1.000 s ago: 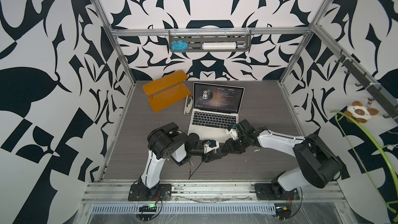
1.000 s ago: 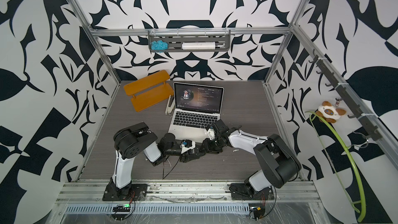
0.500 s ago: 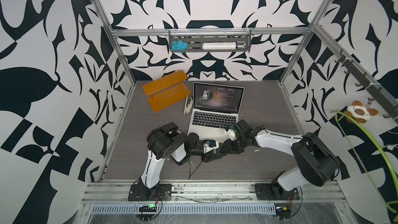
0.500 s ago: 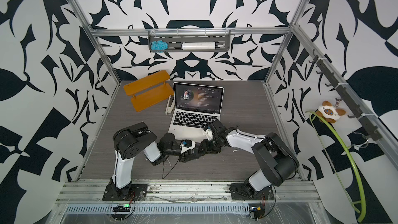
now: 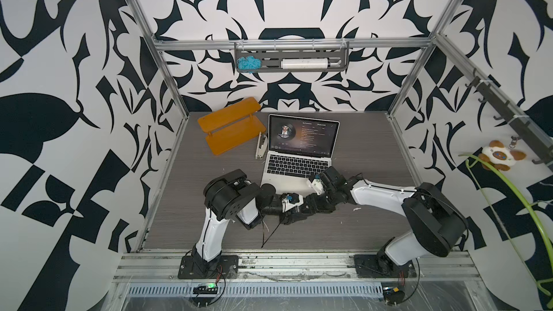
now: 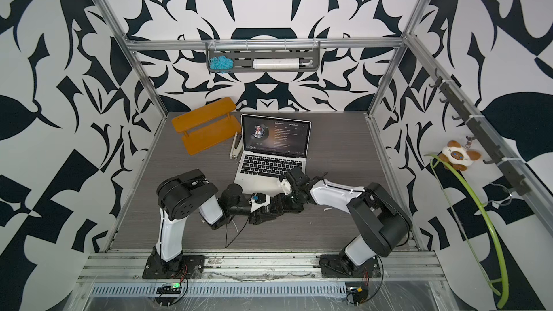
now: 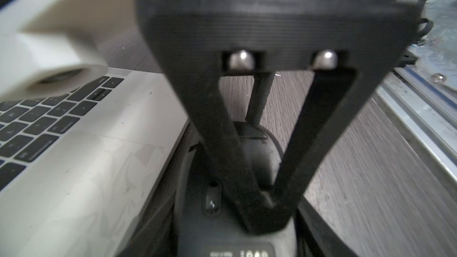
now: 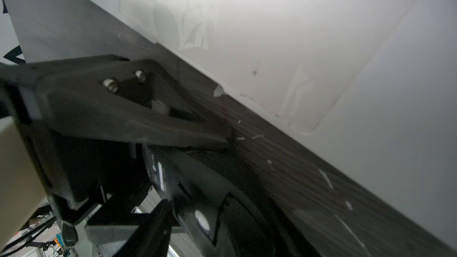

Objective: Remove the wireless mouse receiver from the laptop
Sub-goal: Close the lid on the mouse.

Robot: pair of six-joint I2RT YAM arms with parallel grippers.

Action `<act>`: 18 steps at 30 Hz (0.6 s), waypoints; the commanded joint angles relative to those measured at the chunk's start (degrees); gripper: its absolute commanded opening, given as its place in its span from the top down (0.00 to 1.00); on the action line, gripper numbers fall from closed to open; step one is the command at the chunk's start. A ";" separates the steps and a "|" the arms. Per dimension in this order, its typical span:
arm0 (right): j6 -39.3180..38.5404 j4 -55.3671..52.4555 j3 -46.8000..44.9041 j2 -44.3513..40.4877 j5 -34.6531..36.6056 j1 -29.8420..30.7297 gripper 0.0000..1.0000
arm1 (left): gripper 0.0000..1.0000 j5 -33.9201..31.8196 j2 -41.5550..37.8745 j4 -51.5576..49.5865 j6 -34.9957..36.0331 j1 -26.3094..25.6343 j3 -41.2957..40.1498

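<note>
1. Laptop (image 5: 294, 172) stands open at mid-table; stapler (image 5: 260, 148) just left, open grey tabletop (image 5: 368, 145) to its right.
2. Left gripper (image 5: 302, 210) and right gripper (image 8: 193, 174) crowd its near-right edge; blurred views, so I cannot tell whether either claw grips.

The right arm (image 5: 332, 178) hides the laptop's (image 5: 296, 164) near right corner in both top views; its ports are unreadable.

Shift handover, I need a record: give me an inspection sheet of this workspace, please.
Surface: grey wood-grain table, white flecks near front.
Job's things: laptop open, screen lit; receiver not made out.
Clutter: orange shelf and stapler beside laptop.
Grippers: left gripper and right gripper meet over a dark rounded object by laptop's front; fingers unclear.
Cables: black cable trails under left arm.
Surroundings: patterned walls; plush toy, green hose at right.
</note>
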 commanded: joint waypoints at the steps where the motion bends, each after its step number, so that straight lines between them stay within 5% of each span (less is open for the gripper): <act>1: -0.13 1.27 -4.31 4.30 4.59 2.02 0.35 | 0.79 -1.36 5.19 -17.04 -4.39 -0.57 -1.29; 11: -1.62 -2.13 -8.04 -5.36 1.92 -5.90 0.33 | 0.80 -1.80 5.27 -17.22 -4.26 -0.58 -1.27; 18: -1.57 -4.46 -7.35 -4.77 3.49 -6.04 0.39 | 0.79 -2.04 5.22 -17.32 -4.21 -0.62 -1.26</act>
